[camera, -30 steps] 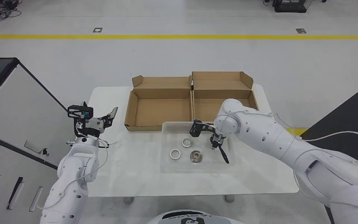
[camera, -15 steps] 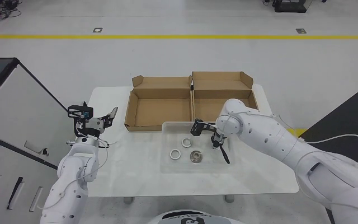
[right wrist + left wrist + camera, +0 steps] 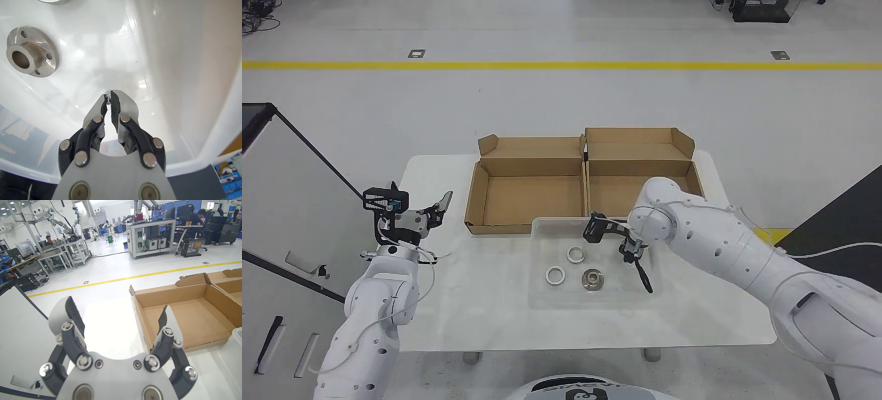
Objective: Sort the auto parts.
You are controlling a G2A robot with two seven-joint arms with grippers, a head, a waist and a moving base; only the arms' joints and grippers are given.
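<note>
Low in the bin (image 3: 179,79), right gripper (image 3: 109,94) around a screw (image 3: 108,98)

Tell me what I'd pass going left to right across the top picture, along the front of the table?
left gripper → ring → round metal part → right gripper, pinching a screw

Yellow floor line (image 3: 562,66) runs beyond the table's (image 3: 472,310) far edge; white panel (image 3: 282,190) stands off its left edge.
</note>
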